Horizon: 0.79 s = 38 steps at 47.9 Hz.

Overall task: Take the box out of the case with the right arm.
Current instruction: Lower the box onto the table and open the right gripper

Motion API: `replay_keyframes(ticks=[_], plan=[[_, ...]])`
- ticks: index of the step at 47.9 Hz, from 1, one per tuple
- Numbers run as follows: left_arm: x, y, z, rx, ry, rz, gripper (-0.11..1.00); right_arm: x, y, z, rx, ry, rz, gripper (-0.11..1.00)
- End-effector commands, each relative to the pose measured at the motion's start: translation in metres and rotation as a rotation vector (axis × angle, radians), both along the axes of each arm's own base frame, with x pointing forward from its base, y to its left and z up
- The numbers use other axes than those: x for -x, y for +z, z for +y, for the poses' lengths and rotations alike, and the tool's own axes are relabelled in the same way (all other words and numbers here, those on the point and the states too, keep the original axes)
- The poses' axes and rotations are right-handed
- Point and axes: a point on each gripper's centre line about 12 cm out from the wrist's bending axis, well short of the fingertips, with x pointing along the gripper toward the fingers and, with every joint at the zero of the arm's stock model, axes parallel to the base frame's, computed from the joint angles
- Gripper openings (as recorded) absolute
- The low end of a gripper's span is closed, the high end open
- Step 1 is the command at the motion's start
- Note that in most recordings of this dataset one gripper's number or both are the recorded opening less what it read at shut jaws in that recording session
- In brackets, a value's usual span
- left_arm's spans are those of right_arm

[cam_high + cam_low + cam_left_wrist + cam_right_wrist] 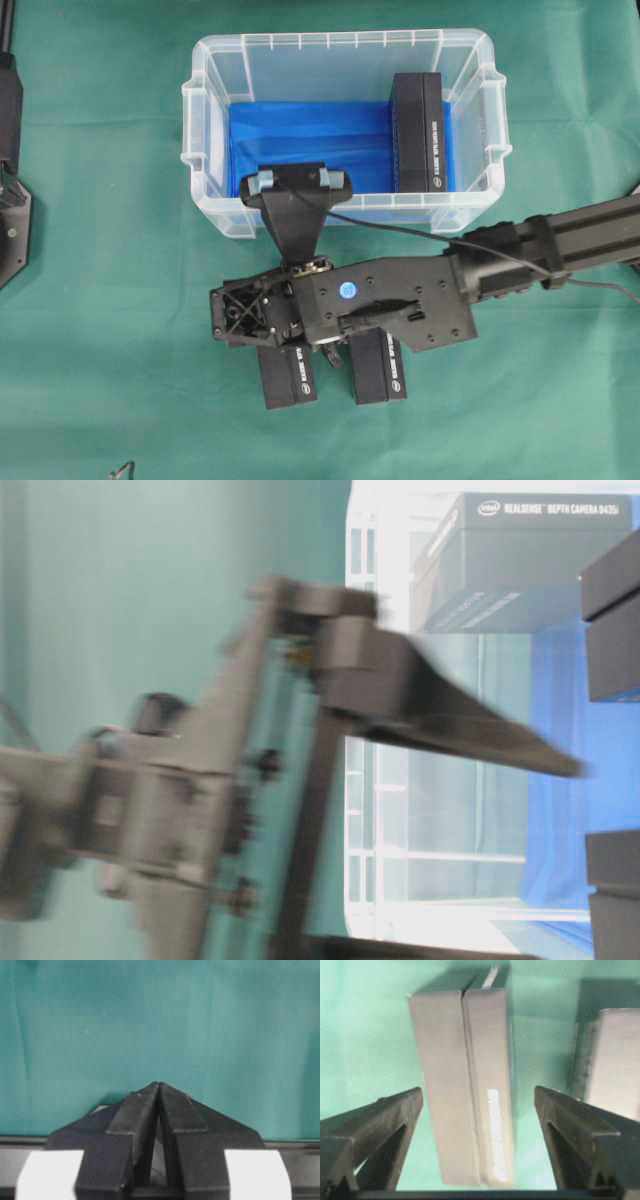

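Observation:
The clear case [203, 120] with a blue floor stands at the back of the green cloth. One black box [418, 130] stands on edge inside it at the right end. Two more black boxes [287, 377] [380, 367] lie on the cloth in front of the case, partly under my black right arm [400, 300], which reaches in from the right. In the right wrist view my right gripper [478, 1097] is open, its jaws apart on either side of a grey-looking box [460, 1085], with a gap on each side. My left gripper [159, 1085] is shut and empty over bare cloth.
The second outside box [610, 1055] lies close to the right of the one between the jaws. The left arm's base [10, 200] sits at the left edge. A cable [420, 232] runs from the wrist camera across the case's front rim. The table-level view is blurred.

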Motion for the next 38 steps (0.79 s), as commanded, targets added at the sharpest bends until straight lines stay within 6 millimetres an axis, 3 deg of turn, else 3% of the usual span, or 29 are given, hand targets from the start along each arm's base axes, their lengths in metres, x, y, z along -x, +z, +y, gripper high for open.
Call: replay_keyframes(ticks=[1, 14, 38], plan=[[-0.001, 0.008, 0.0, 0.002, -0.003, -0.028, 0.0, 0.008, 0.051, -0.004, 0.01, -0.003, -0.071, 0.9], [0.0, 0.008, 0.0, 0.002, -0.003, -0.029, 0.0, 0.011, 0.091, -0.012, 0.042, 0.017, -0.081, 0.9], [0.0, 0.008, 0.0, 0.001, -0.001, -0.028, 0.0, 0.026, 0.092, -0.01, 0.06, 0.046, -0.006, 0.88]])
